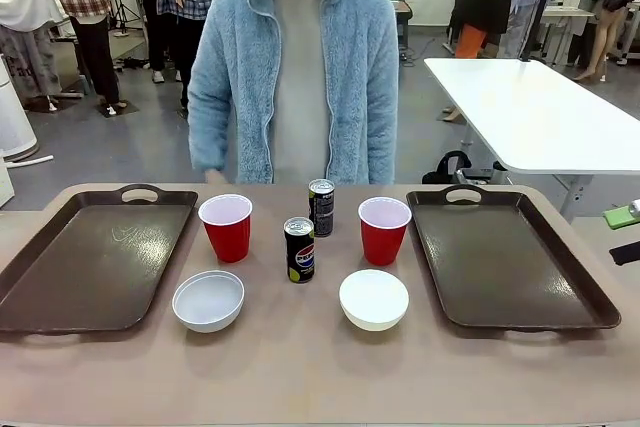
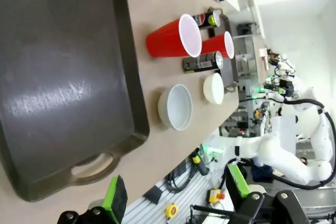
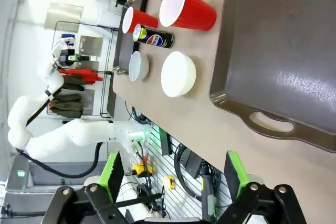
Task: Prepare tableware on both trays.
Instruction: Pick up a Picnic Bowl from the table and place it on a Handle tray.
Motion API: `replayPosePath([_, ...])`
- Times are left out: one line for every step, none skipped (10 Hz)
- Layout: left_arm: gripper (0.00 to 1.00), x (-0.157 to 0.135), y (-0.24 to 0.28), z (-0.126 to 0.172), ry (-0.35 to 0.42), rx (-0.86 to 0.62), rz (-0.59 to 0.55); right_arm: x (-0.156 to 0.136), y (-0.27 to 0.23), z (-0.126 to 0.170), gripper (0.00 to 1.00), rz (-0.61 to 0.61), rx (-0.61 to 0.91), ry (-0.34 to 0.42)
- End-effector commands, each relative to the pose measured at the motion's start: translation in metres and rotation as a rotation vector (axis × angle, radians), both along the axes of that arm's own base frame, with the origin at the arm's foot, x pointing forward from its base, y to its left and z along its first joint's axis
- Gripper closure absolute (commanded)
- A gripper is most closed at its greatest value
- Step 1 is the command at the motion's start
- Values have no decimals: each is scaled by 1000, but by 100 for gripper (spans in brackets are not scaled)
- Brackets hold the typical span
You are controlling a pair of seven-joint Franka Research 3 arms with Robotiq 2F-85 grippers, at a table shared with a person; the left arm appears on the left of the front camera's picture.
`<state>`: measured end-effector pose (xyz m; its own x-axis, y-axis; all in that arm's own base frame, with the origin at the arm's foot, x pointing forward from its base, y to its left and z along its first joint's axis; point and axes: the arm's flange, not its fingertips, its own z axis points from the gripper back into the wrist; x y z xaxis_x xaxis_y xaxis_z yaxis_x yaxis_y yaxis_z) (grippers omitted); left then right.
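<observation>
Two dark brown trays, the left tray [image 1: 90, 262] and the right tray [image 1: 510, 257], lie bare at the table's ends. Between them stand two red cups [image 1: 227, 227] [image 1: 384, 230], two Pepsi cans [image 1: 299, 249] [image 1: 321, 207] and two white bowls [image 1: 208, 300] [image 1: 374, 299]. My left gripper [image 2: 176, 192] hangs open off the near end of its tray [image 2: 63, 77], holding nothing. My right gripper [image 3: 172, 171] is open too, back from the handle end of its tray [image 3: 283, 51]; its fingers [image 1: 622, 217] peek in at the right edge.
A person in a light blue fleece jacket [image 1: 295, 67] stands at the far side, one hand [image 1: 213, 177] by the table edge. A white table [image 1: 530, 107] stands behind to the right. Bare tabletop [image 1: 300, 377] runs along the near edge.
</observation>
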<state>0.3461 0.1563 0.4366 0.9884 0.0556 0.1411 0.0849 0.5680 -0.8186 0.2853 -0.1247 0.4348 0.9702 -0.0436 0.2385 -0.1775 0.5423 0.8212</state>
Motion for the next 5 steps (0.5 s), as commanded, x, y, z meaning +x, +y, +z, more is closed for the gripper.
replayPosePath([0,-7,-5,2,-61,68,-3,4,7,0,0,32,-48,-15])
replayPosePath([0,0,0,0,0,0,0,0,0,0,0,0,0,0])
replayPosePath([0,0,0,0,0,0,0,0,0,0,0,0,0,0])
replayPosePath([0,0,0,0,0,0,0,0,0,0,0,0,0,0])
replayPosePath([0,0,0,0,0,0,0,0,0,0,0,0,0,0])
